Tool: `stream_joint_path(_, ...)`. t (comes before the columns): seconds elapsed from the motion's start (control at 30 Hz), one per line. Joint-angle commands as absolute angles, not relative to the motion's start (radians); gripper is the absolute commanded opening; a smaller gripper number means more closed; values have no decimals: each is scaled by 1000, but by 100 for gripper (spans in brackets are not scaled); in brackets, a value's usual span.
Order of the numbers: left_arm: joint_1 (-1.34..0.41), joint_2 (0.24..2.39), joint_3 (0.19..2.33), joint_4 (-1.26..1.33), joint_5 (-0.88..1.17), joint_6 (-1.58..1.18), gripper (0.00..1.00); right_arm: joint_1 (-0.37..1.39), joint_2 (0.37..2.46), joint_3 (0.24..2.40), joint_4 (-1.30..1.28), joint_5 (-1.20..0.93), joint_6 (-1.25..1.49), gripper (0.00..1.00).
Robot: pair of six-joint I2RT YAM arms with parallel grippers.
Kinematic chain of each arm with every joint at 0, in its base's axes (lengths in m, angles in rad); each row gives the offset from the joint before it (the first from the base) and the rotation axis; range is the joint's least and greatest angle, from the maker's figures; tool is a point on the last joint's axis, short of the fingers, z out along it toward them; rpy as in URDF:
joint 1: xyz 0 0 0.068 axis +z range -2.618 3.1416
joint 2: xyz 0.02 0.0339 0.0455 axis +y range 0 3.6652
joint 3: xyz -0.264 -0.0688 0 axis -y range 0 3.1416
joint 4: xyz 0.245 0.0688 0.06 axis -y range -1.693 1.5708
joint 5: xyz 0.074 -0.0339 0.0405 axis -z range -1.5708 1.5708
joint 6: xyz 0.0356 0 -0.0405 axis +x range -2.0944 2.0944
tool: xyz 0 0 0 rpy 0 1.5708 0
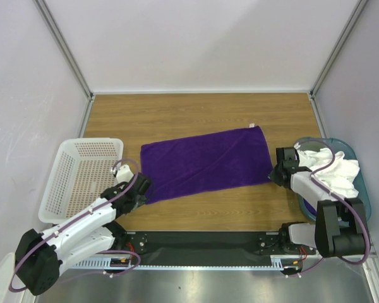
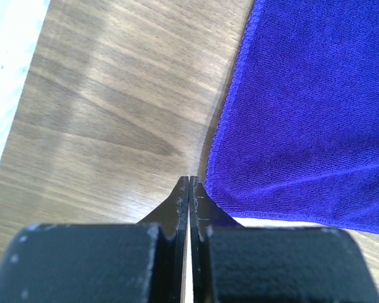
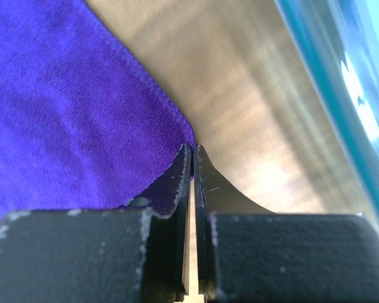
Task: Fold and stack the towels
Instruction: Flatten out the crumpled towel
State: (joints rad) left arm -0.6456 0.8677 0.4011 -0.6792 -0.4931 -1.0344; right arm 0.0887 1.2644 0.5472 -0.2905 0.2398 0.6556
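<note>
A purple towel (image 1: 205, 163) is lying spread flat and slightly askew in the middle of a wood-grain table (image 1: 196, 110), its small white tag (image 1: 252, 125) showing at the far right corner. Pale, bare walls (image 1: 196, 44) are closing in the table on three sides, with slim metal posts (image 1: 66, 47) running up the back corners. A black rail (image 1: 202, 243) is carrying both arm bases along the near edge, and a strip of brushed metal (image 1: 208, 287) is lying in front of it.

The left gripper (image 1: 143, 185) is sitting low at the towel's near left corner. Its fingers (image 2: 180, 205) are pressing together with the hem just beside their tips, and I cannot tell whether any cloth is caught between them. The right gripper (image 1: 273, 175) is resting at the near right corner with its fingers (image 3: 180, 177) closed, the towel's point running into the seam between them.

A white perforated basket (image 1: 57, 170) is standing at the table's left edge. At the right edge, a teal bin (image 1: 361, 183) is holding a crumpled white towel (image 1: 335, 172), well apart from the purple one.
</note>
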Motion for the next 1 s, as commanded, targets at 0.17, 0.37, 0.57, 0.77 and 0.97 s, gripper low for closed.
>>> stream_joint_path(0.17,-652,876,474,-716,-554,-967,0,123,1066,532,-546,275,726,0)
stream_joint_path(0.37,-652,865,480,-732,-540,-959,0,143,999,497,-604,216,790,0)
stream_joint_path(0.57,-652,807,442,-701,-450,-950,24,150,1041,491,-595,201,793,0)
stream_joint_path(0.77,-652,793,364,-569,-357,-940,43,152,1072,532,-601,238,761,0)
stream_joint_path(0.97,-652,837,347,-526,-354,-936,41,140,1074,563,-620,273,739,0)
